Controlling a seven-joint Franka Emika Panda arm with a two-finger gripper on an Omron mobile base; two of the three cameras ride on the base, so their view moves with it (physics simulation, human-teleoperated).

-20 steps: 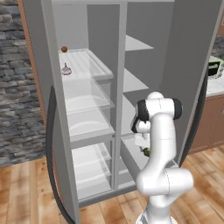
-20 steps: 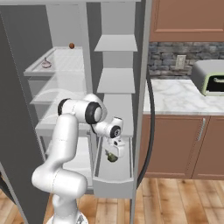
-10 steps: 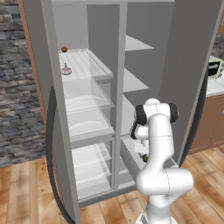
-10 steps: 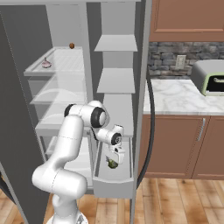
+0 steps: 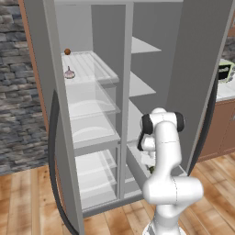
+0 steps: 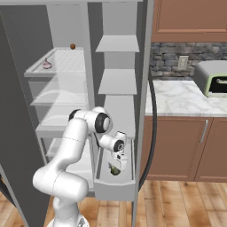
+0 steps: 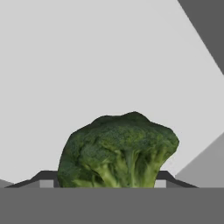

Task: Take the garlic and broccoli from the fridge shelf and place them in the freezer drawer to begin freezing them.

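Bumpy green broccoli [image 7: 118, 151] clump; smooth pale freezer drawer [image 6: 114, 189].

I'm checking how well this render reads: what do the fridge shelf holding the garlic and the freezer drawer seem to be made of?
The fridge shelf looks like translucent white plastic or frosted glass: fine ribs run across it, it has a raised rim, and the compartment shows faintly through. The freezer drawer looks like opaque moulded plastic, matt light grey, with plain low walls and no gloss. Both are rendered, so this is only the look.

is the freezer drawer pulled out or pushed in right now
Pulled out. In the right base view the freezer drawer juts forward from the fridge's bottom, with the gripper and broccoli down between its walls.
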